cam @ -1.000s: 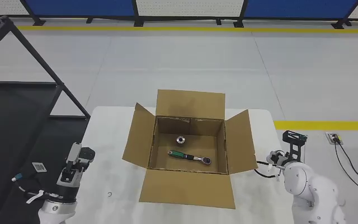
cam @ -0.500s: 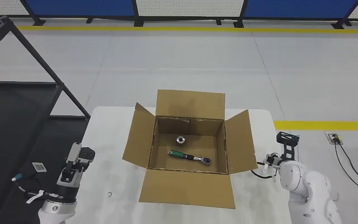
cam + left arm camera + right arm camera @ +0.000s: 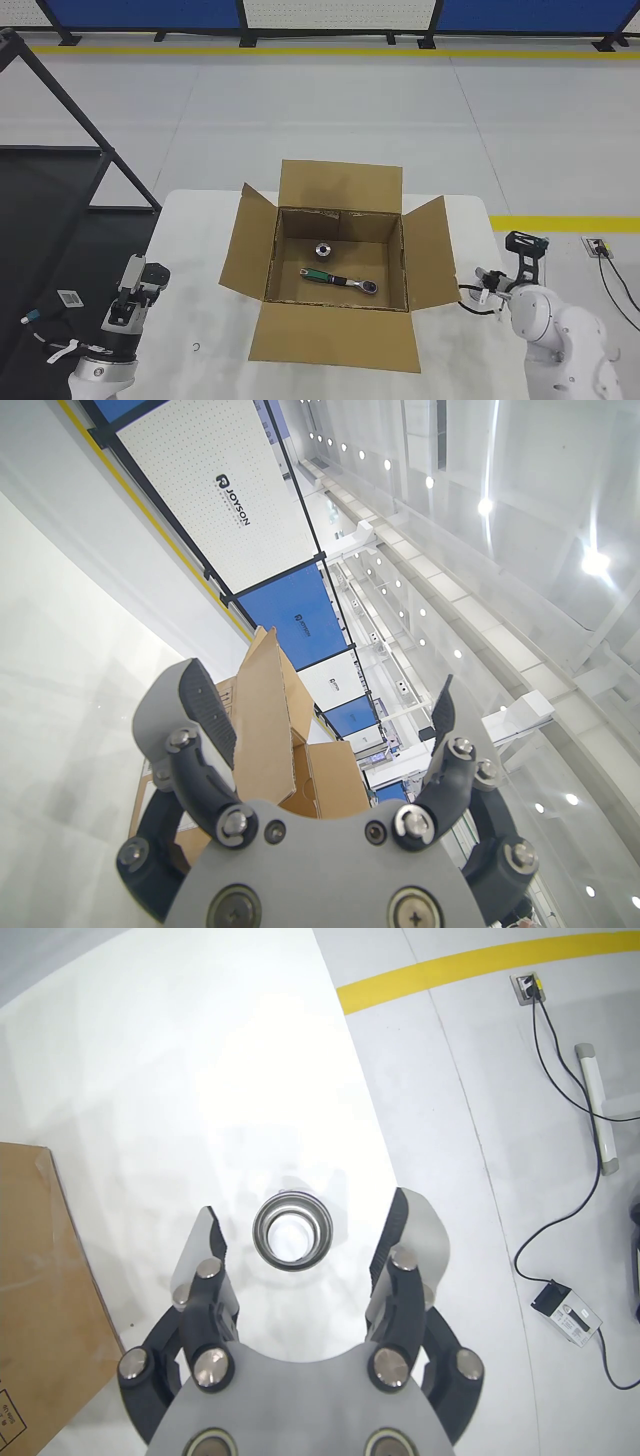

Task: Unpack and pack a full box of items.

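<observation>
Brown box (image 3: 335, 335), 4 flaps spread, on the white table (image 3: 200, 1053); inside we see 1 green-handled wrench (image 3: 340, 281) and 1 steel ring (image 3: 323, 249). Right claw (image 3: 306, 1215) spread wide over a 2nd shiny ring (image 3: 293, 1238) beside the box; left claw (image 3: 320, 682) spread, empty

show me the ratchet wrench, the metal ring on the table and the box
ratchet wrench (image 3: 345, 281): top view, shaft
metal ring (image 3: 259, 1233): right wrist view, rim
cardboard box (image 3: 335, 340): top view, near flap
</observation>
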